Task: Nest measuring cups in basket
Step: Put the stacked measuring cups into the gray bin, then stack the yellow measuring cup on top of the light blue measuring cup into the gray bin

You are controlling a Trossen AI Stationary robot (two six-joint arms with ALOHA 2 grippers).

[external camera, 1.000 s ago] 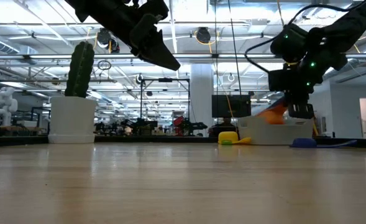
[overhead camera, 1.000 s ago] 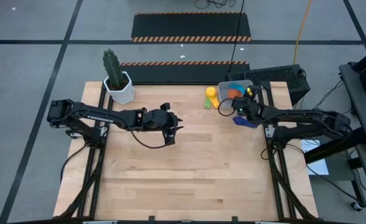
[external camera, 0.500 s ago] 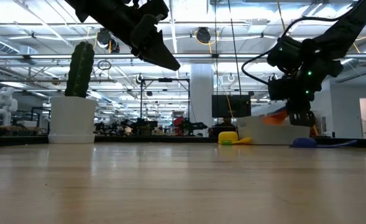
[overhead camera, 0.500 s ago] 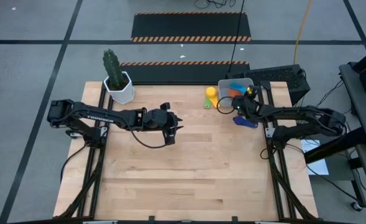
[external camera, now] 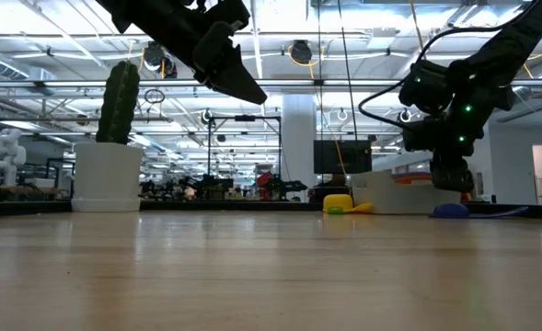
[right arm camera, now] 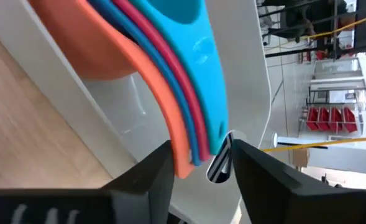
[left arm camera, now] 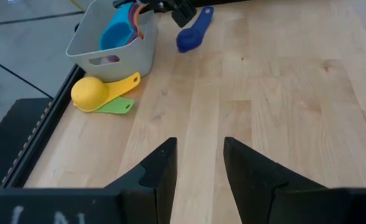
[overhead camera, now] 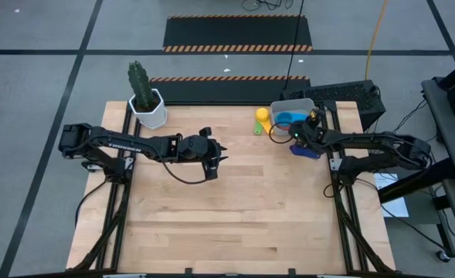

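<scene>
Sitting in the light grey basket (overhead camera: pixel 283 106) at the table's far right corner is a nested stack of measuring cups (right arm camera: pixel 170 68): in the right wrist view a light blue cup lies on top, then a red one, a blue one and an orange one underneath, their flat handles fanned together and running out over the basket's rim toward the right gripper (overhead camera: pixel 299 135). From above, the light blue bowl (overhead camera: pixel 286 119) shows inside the basket, and the stack's long axis runs from the basket's middle toward its near right side. The basket has rounded corners and a handle slot in its wall (left arm camera: pixel 108 60).

Just outside the basket's left wall lie the yellow cup (overhead camera: pixel 263 116) and the green cup (overhead camera: pixel 256 129), the yellow bowl overlapping the green handle; both have their handles pointing toward the near edge of the table. The dark blue cup (overhead camera: pixel 304 150) lies on the wood near the basket's right front corner, beneath the right arm.

The right gripper's fingers stand parted on either side of the handle tips, not clamped on them. The left gripper (overhead camera: pixel 218 155) hangs above the table's middle left with its fingers (left arm camera: pixel 161 168) apart, holding nothing. A cactus pot (overhead camera: pixel 149 110) stands at the far left corner.
</scene>
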